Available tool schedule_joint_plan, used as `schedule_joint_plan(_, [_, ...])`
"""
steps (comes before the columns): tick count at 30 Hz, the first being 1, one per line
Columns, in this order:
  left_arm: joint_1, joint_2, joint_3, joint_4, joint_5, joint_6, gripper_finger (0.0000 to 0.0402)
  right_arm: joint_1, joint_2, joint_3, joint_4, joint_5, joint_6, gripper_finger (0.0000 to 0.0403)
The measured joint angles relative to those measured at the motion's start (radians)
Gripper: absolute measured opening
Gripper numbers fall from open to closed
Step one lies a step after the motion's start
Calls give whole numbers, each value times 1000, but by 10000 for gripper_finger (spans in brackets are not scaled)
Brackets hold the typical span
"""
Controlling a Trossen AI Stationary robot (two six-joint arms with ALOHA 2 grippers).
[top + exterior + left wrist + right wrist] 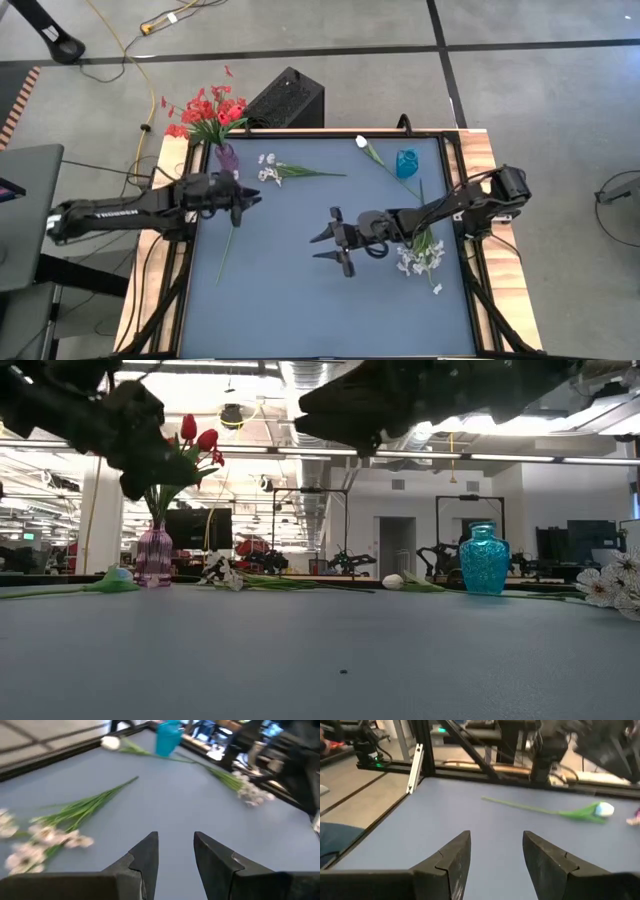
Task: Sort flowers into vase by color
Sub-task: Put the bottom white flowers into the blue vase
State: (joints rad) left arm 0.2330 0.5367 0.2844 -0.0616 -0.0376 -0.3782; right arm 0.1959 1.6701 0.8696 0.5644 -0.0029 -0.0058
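Overhead, ribbed purple glass vase (227, 156), faceted blue vase (406, 163), thin-stalked white flowers (420, 258)

Blue-grey table (300, 300) with vases and loose flowers.

A purple vase (227, 157) of red flowers (205, 108) stands at one far corner, a blue vase (406, 163) near the other. Lying flat: a white spray (272, 171), a white tulip (368, 148), a white cluster (420, 258) and a green-stalked stem (228, 245).

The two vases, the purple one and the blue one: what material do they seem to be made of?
The purple vase looks like translucent glass or clear plastic: light passes through its ribbed wall and the stems show faintly inside. The blue vase looks like textured, glossy glass or plastic: its surface is dimpled and glints. The pictures cannot tell glass from plastic.
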Motion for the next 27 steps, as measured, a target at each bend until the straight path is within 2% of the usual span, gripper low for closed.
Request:
schedule_joint_plan(5, [-167, 31, 0, 64, -114, 52, 112, 5, -96, 0, -219, 1, 93, 205])
schedule_joint_plan(9, [-279, 85, 0, 136, -149, 101, 112, 15, -186, 1, -463, 30, 220, 205])
schedule_joint_plan(15, [-434, 233, 0, 321, -252, 218, 112, 29, -290, 1, -866, 63, 277, 205])
schedule_joint_plan(18, [-469, 315, 0, 443, -255, 299, 112, 18, -321, 1, -1045, 79, 188, 205])
schedule_joint_plan(23, [-479, 420, 0, 583, -192, 354, 112, -18, -332, 1, -1262, 176, -45, 205])
schedule_joint_plan(27, [-479, 460, 0, 607, -192, 356, 112, -57, -315, 1, -1376, 190, -390, 205])
